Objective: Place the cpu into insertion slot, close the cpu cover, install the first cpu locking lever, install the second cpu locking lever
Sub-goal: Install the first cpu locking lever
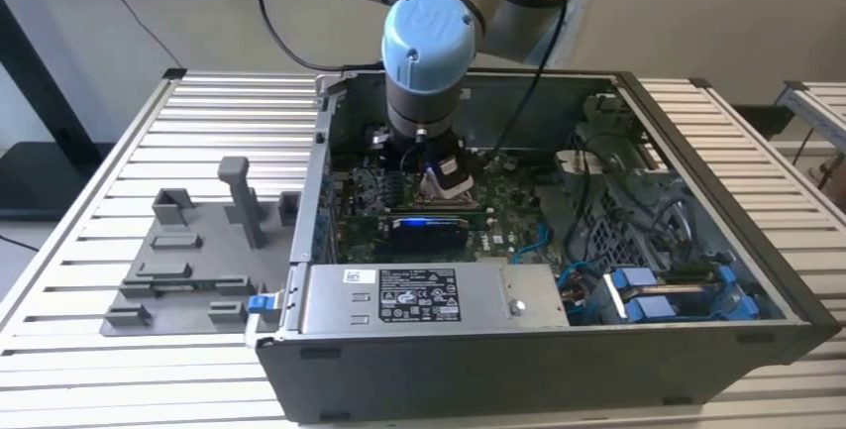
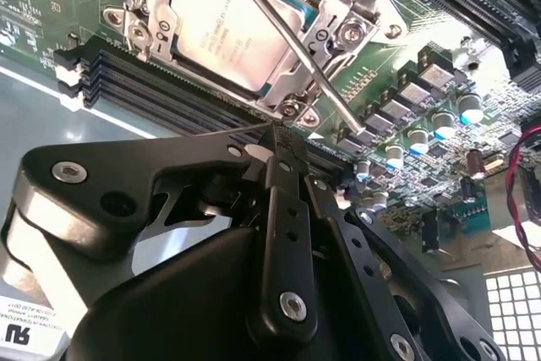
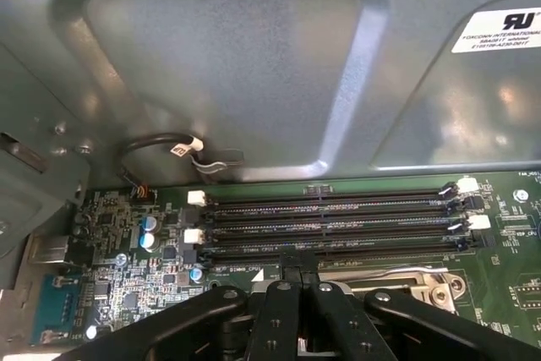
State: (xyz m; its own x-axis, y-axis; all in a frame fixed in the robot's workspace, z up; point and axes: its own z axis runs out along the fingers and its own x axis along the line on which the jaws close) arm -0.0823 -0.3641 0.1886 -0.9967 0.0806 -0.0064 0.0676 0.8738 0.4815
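We saw the gripper [image 2: 279,137] with its black fingers drawn together to a narrow tip, holding nothing, poised just short of the socket's edge in the second wrist view. Beyond it, the cpu [image 2: 232,35] lay seated in the insertion slot [image 2: 292,107], framed by the cpu cover [image 2: 338,6], with a thin locking lever [image 2: 292,48] crossing it diagonally. Farther off ran the memory slots [image 3: 330,221].
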